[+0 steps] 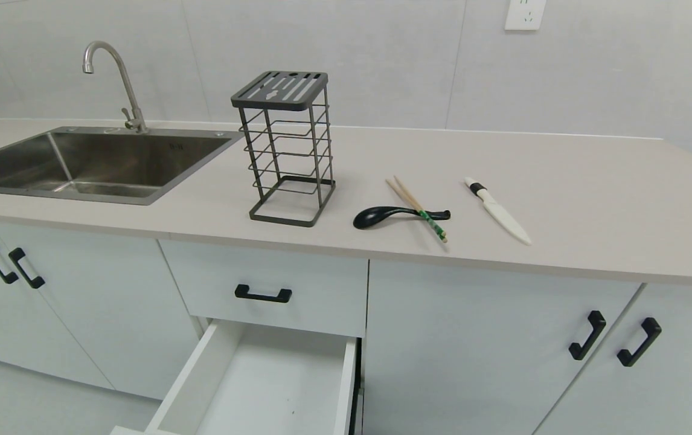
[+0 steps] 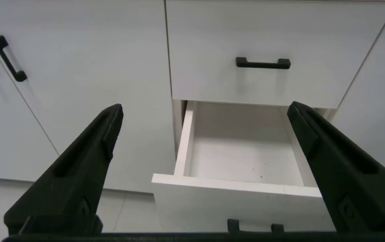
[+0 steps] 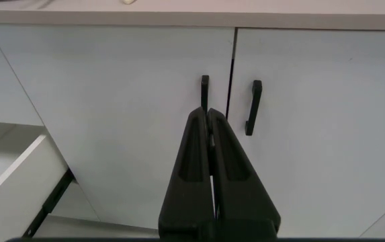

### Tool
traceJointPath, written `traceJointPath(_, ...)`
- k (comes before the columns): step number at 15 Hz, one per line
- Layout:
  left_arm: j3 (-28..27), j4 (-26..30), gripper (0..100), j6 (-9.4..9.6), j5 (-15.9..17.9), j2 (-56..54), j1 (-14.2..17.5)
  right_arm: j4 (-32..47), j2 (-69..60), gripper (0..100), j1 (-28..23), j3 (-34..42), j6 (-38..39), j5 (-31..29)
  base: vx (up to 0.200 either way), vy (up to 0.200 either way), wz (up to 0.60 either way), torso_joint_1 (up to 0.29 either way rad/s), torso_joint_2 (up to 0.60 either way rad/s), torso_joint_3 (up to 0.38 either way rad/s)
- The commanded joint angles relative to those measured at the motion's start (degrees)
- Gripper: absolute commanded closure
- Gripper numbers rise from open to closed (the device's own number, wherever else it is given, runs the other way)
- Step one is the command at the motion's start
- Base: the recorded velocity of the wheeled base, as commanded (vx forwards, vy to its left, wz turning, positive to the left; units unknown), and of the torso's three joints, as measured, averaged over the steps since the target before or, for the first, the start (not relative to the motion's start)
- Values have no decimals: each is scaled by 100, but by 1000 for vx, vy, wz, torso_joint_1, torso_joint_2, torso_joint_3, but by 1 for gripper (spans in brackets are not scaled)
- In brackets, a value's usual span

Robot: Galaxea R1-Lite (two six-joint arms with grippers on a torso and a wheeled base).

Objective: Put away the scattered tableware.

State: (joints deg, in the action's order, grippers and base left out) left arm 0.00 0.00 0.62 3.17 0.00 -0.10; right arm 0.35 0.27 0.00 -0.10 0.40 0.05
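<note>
Steel sink [image 1: 140, 154] and tap [image 1: 121, 75] at left of counter [image 1: 593, 199]; wall socket [image 1: 524, 13] above

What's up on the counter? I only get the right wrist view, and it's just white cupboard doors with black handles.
Observer: A black spoon lies on the beige countertop, with a pair of green-tipped wooden chopsticks crossing its handle.
Operator: Anything else to tidy?
Observer: A white knife with a black band on its handle lies apart from them, further to the robot's right.
Operator: What's on the other side?
Observer: A dark wire rack with a slotted top stands upright between the spoon and the steel sink.
</note>
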Motion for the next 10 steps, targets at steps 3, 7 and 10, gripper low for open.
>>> traceJointPath(3,0,0,0,-1,-1,9,1,0,8,100,0,1,4,4,0,0,0,0,0,0)
traceJointPath(7,0,0,0,-1,-1,9,1,0,0,100,0,1,4,4,0,0,0,81,-186,-108)
traceJointPath(10,0,0,0,-1,-1,9,1,0,0,100,0,1,13,4,0,0,0,165,-375,-206)
